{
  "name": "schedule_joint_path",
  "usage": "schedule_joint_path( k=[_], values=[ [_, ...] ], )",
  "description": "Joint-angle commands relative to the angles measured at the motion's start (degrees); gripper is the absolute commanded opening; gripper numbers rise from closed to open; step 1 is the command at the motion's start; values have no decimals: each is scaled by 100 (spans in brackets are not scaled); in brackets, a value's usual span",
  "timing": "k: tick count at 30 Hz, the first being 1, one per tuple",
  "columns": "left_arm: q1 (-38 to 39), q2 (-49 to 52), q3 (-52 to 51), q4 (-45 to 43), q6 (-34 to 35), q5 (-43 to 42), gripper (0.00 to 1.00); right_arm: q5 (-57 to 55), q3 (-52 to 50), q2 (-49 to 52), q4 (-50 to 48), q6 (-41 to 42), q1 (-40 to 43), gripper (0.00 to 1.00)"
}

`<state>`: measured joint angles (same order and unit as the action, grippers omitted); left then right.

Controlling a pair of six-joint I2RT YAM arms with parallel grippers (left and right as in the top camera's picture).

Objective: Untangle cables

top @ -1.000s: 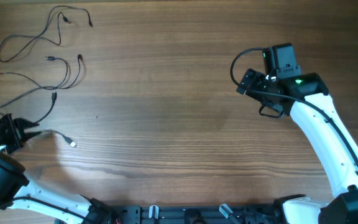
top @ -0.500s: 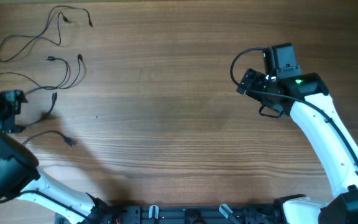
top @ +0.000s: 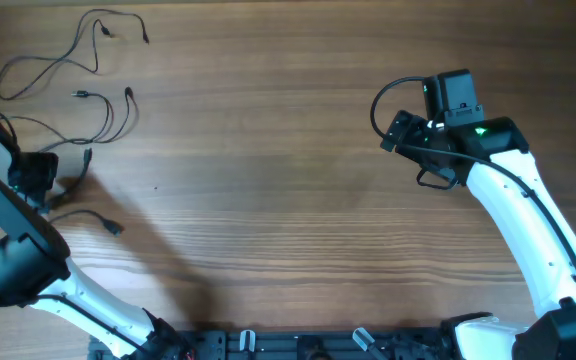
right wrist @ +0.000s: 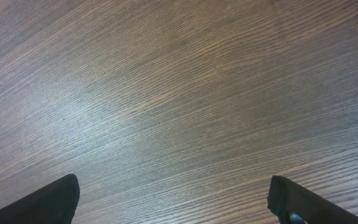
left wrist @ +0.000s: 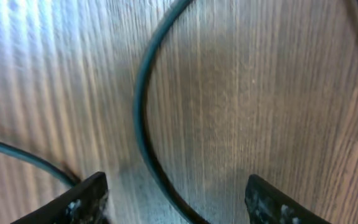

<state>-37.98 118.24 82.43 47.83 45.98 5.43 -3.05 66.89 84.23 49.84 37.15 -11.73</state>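
No text, label, brand, number or sign can be read in any of the views.

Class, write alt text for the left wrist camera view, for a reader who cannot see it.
A thin dark cable curves across the brown wood-grain table, running down between the two black fingertips of the left gripper, which stand apart.
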Motion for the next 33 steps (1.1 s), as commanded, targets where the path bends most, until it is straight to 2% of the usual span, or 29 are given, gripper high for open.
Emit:
schedule_joint_path(
  k=[1, 3, 5, 6, 8, 9, 12, 14, 17, 24, 33],
  values=[
    [-11, 72, -323, -264, 83, -282, 69, 4, 13, 55, -11, -96, 11, 100],
    [-11, 72, -518, -466, 81, -284, 65, 4, 11, 55, -11, -96, 13, 100],
    [-11, 72, -647, -538, 81, -256, 53, 4, 13, 55, -11, -98, 13, 100],
    [-11, 72, -680, -542, 79, -254, 37, 4, 13, 55, -9, -96, 13, 100],
    [-11, 72, -713, -490, 76, -166, 11, 4, 13, 55, -11, -98, 11, 100],
    [-11, 72, -713, -385, 76, -66, 4, 4, 13, 55, -11, -98, 13, 100],
    [-11, 72, -713, -96, 46, -44, 4, 4, 11, 55, -11, -98, 11, 100],
    [-11, 68, -708, 223, -424, -90, 4, 4, 13, 55, -11, -98, 13, 99],
    [-15, -170, -695, 474, -435, -87, 4, 4, 13, 55, -11, -94, 11, 100],
    [-17, -1401, -695, 1080, 254, -90, 4, 4, 13, 55, -11, -98, 13, 100],
    [-15, -1421, -802, 2059, 295, -92, 4, 4, 13, 55, -11, -98, 13, 100]
  ],
)
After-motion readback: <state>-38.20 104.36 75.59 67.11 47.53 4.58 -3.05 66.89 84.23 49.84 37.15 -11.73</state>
